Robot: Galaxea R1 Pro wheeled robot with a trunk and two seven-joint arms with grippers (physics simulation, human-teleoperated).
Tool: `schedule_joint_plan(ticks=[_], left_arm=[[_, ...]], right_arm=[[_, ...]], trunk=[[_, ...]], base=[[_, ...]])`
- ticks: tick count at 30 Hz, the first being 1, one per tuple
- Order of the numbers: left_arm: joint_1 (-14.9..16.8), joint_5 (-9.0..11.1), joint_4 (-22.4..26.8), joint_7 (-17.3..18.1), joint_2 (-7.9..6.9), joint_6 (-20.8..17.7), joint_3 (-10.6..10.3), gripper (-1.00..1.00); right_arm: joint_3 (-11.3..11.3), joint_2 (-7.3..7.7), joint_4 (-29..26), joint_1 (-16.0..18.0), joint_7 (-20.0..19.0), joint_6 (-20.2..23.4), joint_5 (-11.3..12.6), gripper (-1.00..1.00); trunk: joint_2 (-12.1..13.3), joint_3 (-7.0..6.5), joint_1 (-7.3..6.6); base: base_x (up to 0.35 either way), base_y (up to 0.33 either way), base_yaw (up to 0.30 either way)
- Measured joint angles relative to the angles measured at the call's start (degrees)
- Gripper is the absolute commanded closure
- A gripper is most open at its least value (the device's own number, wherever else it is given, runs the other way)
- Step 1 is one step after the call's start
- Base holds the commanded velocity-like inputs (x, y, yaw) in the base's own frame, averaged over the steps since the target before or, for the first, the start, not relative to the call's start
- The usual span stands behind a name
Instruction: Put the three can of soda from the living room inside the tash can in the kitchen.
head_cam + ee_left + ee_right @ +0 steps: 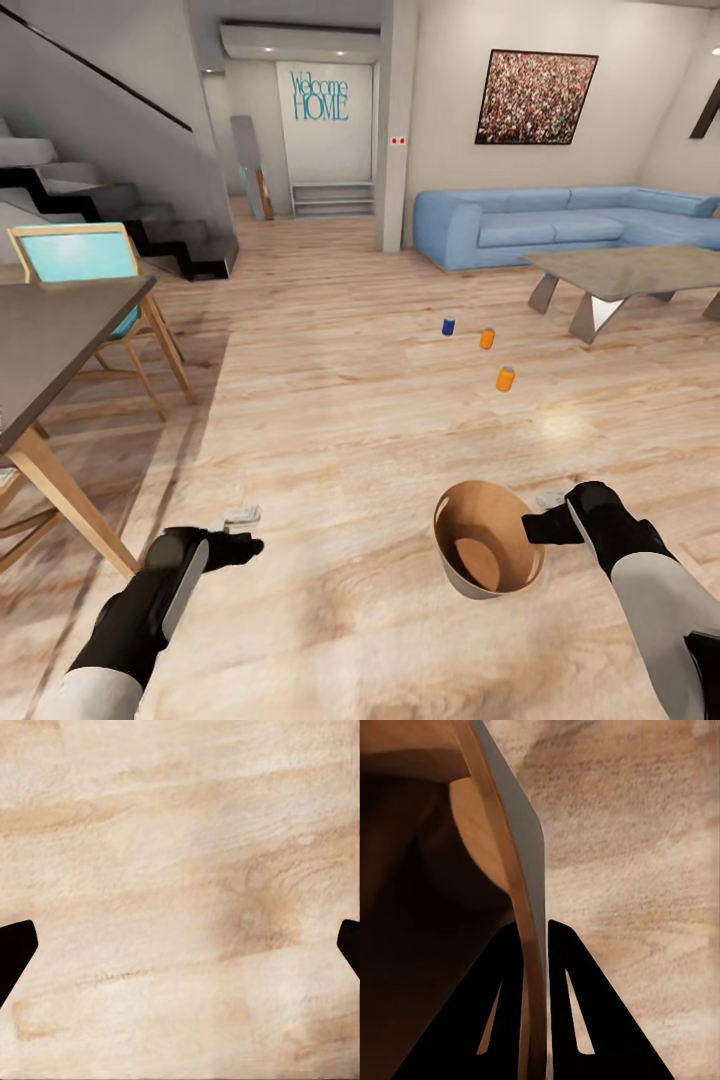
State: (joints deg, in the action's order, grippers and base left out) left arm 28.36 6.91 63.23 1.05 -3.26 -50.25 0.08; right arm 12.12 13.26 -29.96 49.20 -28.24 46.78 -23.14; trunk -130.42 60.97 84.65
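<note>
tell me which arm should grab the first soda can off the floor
Left. The left gripper is open and empty, while the right gripper is shut on the trash can rim. The cans stand ahead on the floor.

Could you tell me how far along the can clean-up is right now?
Done: none of it, the bin is empty. In hand: the right gripper pinches the bin's wall, carrying it above the floor; the left gripper is open and empty. Left: the blue can and two orange cans stand on the living-room floor.
</note>
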Motion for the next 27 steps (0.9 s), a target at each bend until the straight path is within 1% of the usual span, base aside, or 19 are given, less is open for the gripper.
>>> schedule_joint_plan(ticks=[1, 4, 6, 7, 8, 10, 11, 14, 21, 27], left_arm=[[2.56, 1.21, -2.39, 0.03, -0.06, -3.64, 0.0, -1.0], [5.4, 2.19, -6.55, 0.03, -0.08, -7.15, -0.01, -1.0], [6.58, 2.64, -9.74, 0.03, -0.08, -8.44, -0.04, -1.0], [7.67, 2.95, -12.81, 0.02, -0.06, -9.24, -0.05, -1.0], [7.71, 2.98, -12.91, 0.02, -0.06, -9.27, -0.05, -1.0], [9.02, 3.24, -16.44, -0.02, 0.0, -9.75, -0.07, -1.0], [9.33, 3.31, -17.25, -0.03, 0.02, -9.75, -0.07, -1.0], [9.98, 3.45, -18.87, -0.03, 0.07, -9.75, -0.05, -1.0], [10.3, 3.53, -19.62, -0.09, 0.21, -9.75, -0.35, -1.0], [10.31, 3.53, -19.81, -0.04, 0.26, -8.06, -0.72, -1.0]], right_arm=[[0.04, 0.02, -0.01, 0.0, 0.01, 0.02, 0.0, 1.0], [0.09, 0.15, -0.04, 0.0, 0.03, 0.0, -0.09, 1.0], [0.12, 0.23, -0.04, 0.0, 0.07, 0.0, -0.11, 1.0], [0.15, 0.28, -0.04, 0.0, 0.1, 0.02, -0.06, 1.0], [0.14, 0.28, -0.04, 0.0, 0.11, 0.0, -0.15, 1.0], [0.18, 0.24, -0.03, -0.01, 0.23, 0.02, -0.03, 1.0], [0.16, 0.19, -0.03, -0.01, 0.29, 0.06, 0.0, 1.0], [0.12, 0.05, -0.04, -0.01, 0.48, 0.12, -0.13, 1.0], [-0.09, -0.08, -0.07, -0.01, 0.63, 0.19, -0.11, 1.0], [-0.21, -0.27, -0.08, -0.01, 0.7, 0.3, 0.34, 1.0]], trunk=[[0.4, -0.18, -0.22], [1.6, -0.71, -0.88], [2.41, -1.07, -1.32], [2.81, -1.25, -1.54], [3.21, -1.43, -1.76], [3.63, -1.61, -1.98], [3.63, -1.61, -1.98], [3.63, -1.61, -1.98], [3.63, -1.61, -1.98], [3.63, -1.62, -1.98]], base=[[0.0, 0.0, 0.0], [0.0, 0.0, 0.0], [0.0, 0.0, 0.0], [0.0, 0.0, 0.0], [0.0, 0.0, 0.0], [0.0, 0.0, 0.0], [0.0, 0.0, 0.0], [0.0, 0.0, 0.0], [0.0, 0.0, 0.0], [0.0, 0.0, -0.053]])
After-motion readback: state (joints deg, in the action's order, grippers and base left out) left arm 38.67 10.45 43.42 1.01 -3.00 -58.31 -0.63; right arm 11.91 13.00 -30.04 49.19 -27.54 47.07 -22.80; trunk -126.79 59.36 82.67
